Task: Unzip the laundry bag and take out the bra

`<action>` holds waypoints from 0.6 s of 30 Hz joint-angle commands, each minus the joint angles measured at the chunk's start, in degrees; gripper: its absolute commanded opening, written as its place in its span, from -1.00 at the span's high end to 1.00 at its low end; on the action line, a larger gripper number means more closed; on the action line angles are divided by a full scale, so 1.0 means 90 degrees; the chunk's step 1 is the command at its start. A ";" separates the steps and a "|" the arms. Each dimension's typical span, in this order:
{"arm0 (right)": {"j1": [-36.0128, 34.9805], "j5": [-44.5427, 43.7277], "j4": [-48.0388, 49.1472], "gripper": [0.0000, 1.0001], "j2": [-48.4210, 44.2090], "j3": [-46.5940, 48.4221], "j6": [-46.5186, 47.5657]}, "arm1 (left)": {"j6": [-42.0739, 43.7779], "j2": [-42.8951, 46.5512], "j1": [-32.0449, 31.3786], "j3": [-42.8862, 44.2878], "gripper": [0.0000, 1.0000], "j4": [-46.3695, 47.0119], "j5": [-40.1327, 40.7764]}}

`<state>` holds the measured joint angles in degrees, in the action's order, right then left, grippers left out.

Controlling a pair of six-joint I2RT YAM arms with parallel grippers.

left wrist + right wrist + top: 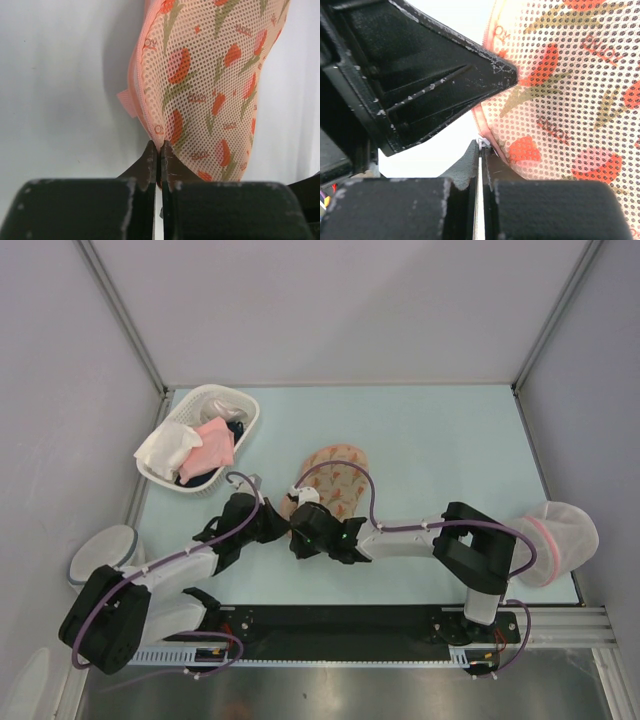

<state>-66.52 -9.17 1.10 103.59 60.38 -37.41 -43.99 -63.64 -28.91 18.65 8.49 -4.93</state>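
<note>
The laundry bag (336, 478), beige-pink mesh with an orange-red floral print, lies flat mid-table. Both grippers meet at its near-left end. My left gripper (284, 523) is shut on the bag's seamed edge; in the left wrist view the tips (159, 146) pinch the mesh (210, 85). My right gripper (299, 528) is shut on a small white zipper pull (483, 142) at the bag's edge (570, 100). The left gripper's finger (445, 85) shows just above it. The bra is not visible on or through the bag.
A white basket (243, 407) at the back left holds a white cloth (165, 450), a pink cloth (213, 446) and bits of black fabric (237, 426). A white mesh dome with a pink rim (562, 538) stands at the right edge. A white round object (105, 546) sits at the left.
</note>
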 commanded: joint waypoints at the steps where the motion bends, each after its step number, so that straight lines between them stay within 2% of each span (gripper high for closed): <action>1: 0.0018 0.0003 0.0171 1.00 -0.0006 0.0156 0.0065 | -0.0103 -0.0175 -0.0021 0.0202 0.99 0.0297 -0.0107; 18: -0.0021 -0.0055 0.0102 1.00 -0.0396 -0.0468 -0.0248 | 0.0258 -0.0517 0.0438 0.0612 1.00 0.0209 -0.0048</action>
<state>-66.26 -9.13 2.17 103.11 57.71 -38.26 -43.51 -67.75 -26.52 21.17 8.80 -6.33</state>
